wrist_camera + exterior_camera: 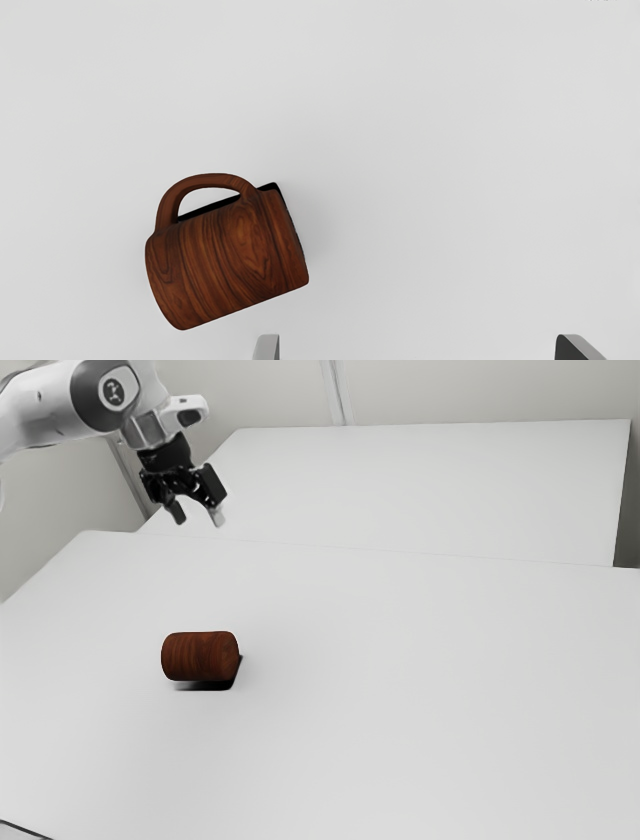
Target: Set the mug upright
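Note:
My gripper (198, 518) is high above the table in the exterior view, at the upper left, with its fingers apart and nothing between them. Below it, a brown wood-grain mug (200, 656) lies on its side on the white table. From above, the mug (227, 260) shows its handle out to one side, flat near the tabletop, and its mouth is turned too far away to see inside. In the wrist view the open gripper (417, 347) has the mug off beyond one fingertip, not between the fingers.
The white tabletop (420, 690) surrounds the mug. Behind it in the exterior view stands another white surface (430, 490), with pale walls around. A dark-edged object (22, 830) shows at the exterior view's lower left corner.

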`<state>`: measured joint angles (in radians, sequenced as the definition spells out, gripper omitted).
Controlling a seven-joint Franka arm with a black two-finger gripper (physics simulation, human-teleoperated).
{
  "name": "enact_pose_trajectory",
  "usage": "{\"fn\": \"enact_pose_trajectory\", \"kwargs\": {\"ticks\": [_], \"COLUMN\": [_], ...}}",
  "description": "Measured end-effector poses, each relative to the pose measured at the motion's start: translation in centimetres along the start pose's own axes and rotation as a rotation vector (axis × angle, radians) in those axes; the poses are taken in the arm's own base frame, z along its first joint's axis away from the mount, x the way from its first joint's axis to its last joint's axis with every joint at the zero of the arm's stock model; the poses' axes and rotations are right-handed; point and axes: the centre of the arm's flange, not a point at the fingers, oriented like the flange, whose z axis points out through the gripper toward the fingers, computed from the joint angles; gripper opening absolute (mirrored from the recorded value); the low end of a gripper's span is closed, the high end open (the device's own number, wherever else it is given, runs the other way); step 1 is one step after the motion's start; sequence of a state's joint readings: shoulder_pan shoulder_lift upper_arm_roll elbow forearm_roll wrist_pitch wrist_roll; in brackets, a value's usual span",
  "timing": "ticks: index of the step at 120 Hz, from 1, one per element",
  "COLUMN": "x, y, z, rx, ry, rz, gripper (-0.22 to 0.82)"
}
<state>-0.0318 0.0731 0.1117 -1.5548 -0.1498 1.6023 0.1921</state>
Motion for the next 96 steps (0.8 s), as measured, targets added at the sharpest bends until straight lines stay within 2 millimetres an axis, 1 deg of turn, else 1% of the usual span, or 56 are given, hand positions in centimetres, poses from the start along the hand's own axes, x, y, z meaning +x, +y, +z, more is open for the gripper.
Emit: {"fn": "enact_pose_trajectory", "kwargs": {"ticks": [17, 24, 28, 41, 49, 53, 62, 68, 76, 85, 96], "x": [-2.7, -3.9, -4.7, -7.3, -9.0, -9.5, -9.8, -9.9, -10.0, -10.2, -11.2], "y": [-8.5, -11.3, -12.5, -16.3, -19.1, -20.5, -23.4, -24.7, -25.9, -26.5, -27.1], "z": [1.0, 1.6, 2.3, 5.6, 7.4, 8.6, 12.2, 13.9, 15.9, 17.6, 20.6], "rx": [-0.183, -0.251, -0.293, -0.442, -0.519, -0.553, -0.634, -0.677, -0.726, -0.773, -0.850], "ry": [-0.017, -0.022, -0.031, -0.050, -0.041, -0.038, -0.038, -0.030, -0.016, 0.001, 0.024], "rz": [-0.142, -0.181, -0.199, -0.259, -0.298, -0.316, -0.351, -0.363, -0.366, -0.363, -0.387], "gripper": [0.60, 0.60, 0.60, 0.60, 0.60, 0.60, 0.60, 0.60, 0.60, 0.60, 0.60]}}
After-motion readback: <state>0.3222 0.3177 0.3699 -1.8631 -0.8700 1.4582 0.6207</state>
